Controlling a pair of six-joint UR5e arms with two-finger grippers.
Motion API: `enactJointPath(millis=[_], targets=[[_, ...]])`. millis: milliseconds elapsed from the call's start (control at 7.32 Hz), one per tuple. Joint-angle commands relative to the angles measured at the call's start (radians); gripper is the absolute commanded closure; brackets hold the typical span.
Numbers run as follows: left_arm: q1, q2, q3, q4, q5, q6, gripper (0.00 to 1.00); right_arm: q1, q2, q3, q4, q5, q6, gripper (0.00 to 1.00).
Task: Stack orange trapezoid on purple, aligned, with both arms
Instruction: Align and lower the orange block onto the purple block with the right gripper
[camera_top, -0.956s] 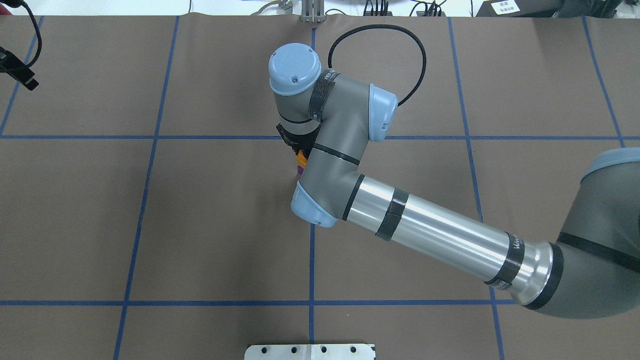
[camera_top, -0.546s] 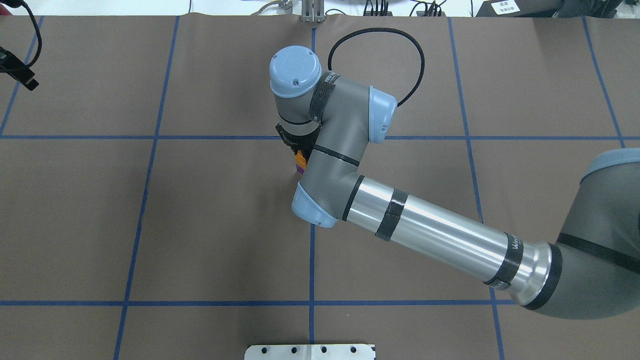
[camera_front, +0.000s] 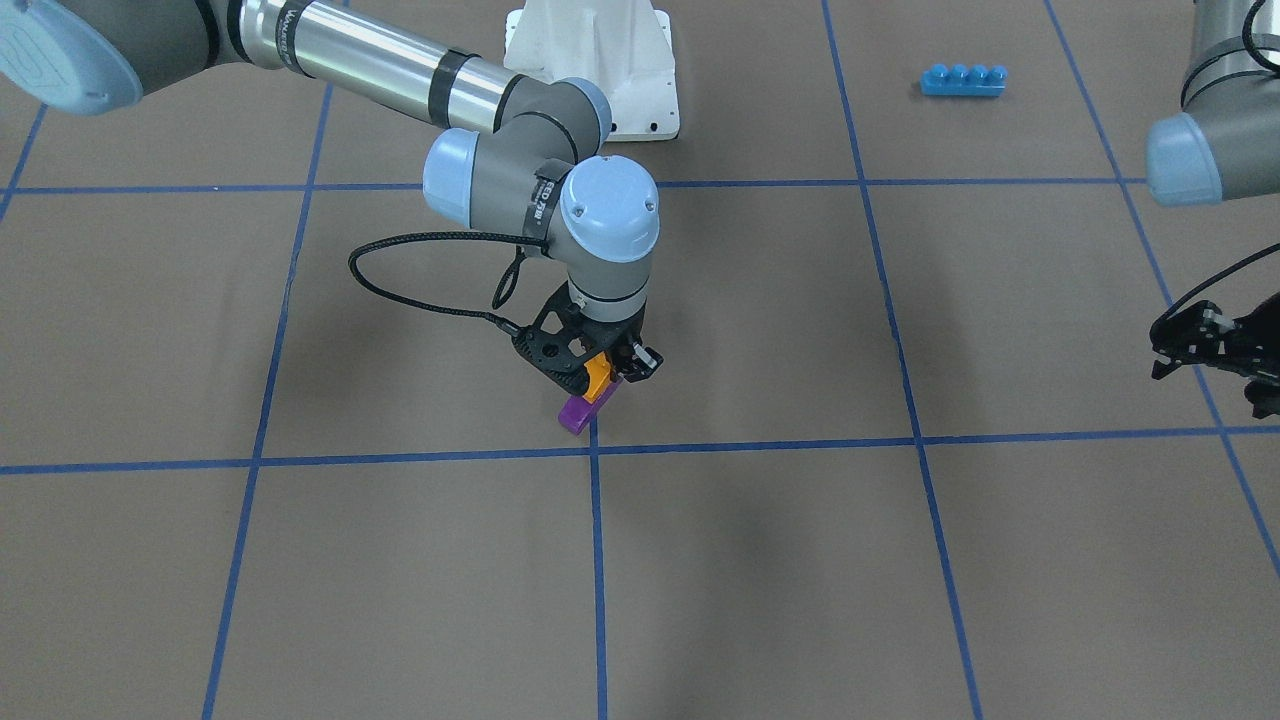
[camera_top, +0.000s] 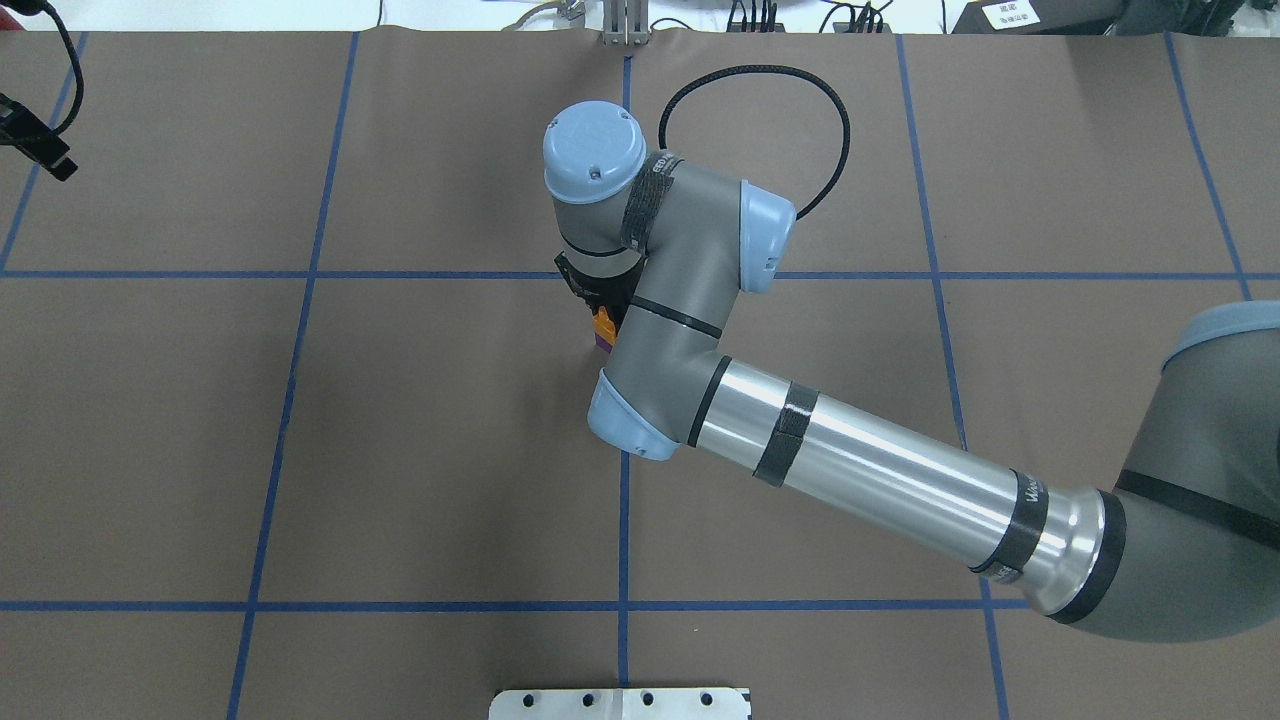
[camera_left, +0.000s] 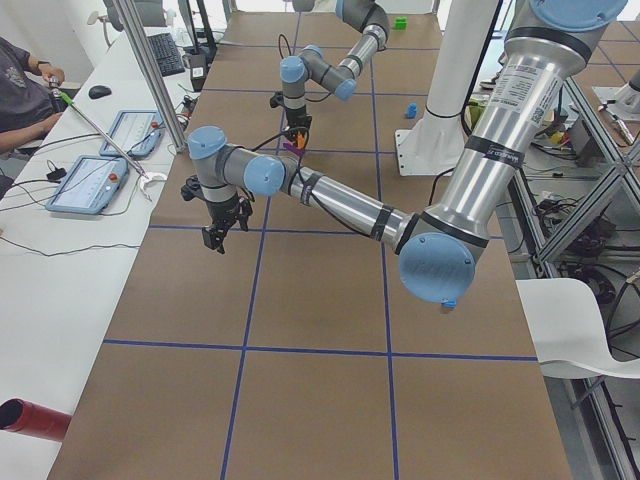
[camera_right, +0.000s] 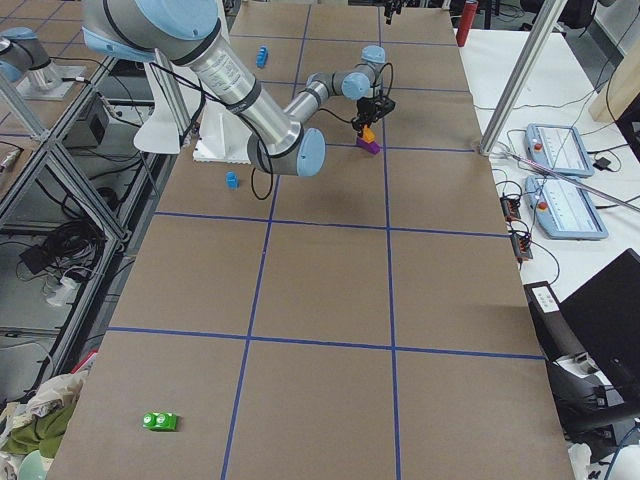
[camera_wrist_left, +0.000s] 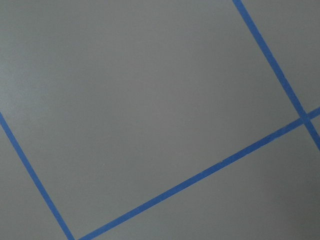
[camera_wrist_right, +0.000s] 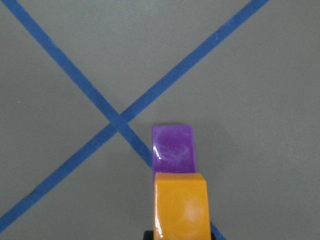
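Closest to the right wrist camera, the orange trapezoid (camera_wrist_right: 181, 205) fills the lower middle of that view, clamped between the jaws of the right gripper (camera_front: 598, 370). Just beyond it the purple brick (camera_wrist_right: 172, 148) lies on the brown table cover (camera_top: 450, 450), just beside a crossing of blue tape lines (camera_wrist_right: 116, 125). The orange piece covers the purple one's near end, while the purple's far part sticks out uncovered. The two also look slightly offset sideways. Whether they touch cannot be told.

Over the last second the wrist of the right arm (camera_top: 880, 470) has shifted a little downward in the overhead view, and the orange piece now sits closer over the purple. This reads as the final lowering. The stack is nearly made, with part of the purple left uncovered, and letting go likely comes next.

Well apart, toward the table's left end, the left gripper (camera_front: 1200, 345) hangs over bare cover. Its wrist camera sees only tape lines, and its jaws are wide open. Farthest off, a long blue four-stud brick (camera_front: 963, 80) lies on the robot's side of the table.
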Motion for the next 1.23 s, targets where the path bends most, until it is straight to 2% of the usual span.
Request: enactJointPath(millis=[0,137,273,683,956,1093], targets=[[0.000,0.000,-0.001,0.000,-0.001,0.000,0.00,-0.001,-0.001,0.000,0.002,0.001,0.000,0.88],[0.000,0.000,-0.001,0.000,-0.001,0.001,0.00,-0.001,-0.003,0.000,0.000,0.000,-0.002,0.10],[0.000,0.000,-0.001,0.000,-0.001,0.006,0.00,-0.001,-0.001,0.001,0.002,0.000,0.002,0.00],[0.000,0.000,-0.002,0.000,0.000,0.008,0.00,0.013,0.008,0.018,-0.001,0.014,0.002,0.00],[-0.003,0.002,-0.002,-0.008,-0.001,0.011,0.00,0.050,-0.001,0.126,-0.067,0.023,-0.009,0.00],[-0.006,0.009,-0.004,-0.014,-0.003,0.011,0.00,0.062,-0.001,0.217,-0.184,0.024,-0.106,0.00]])
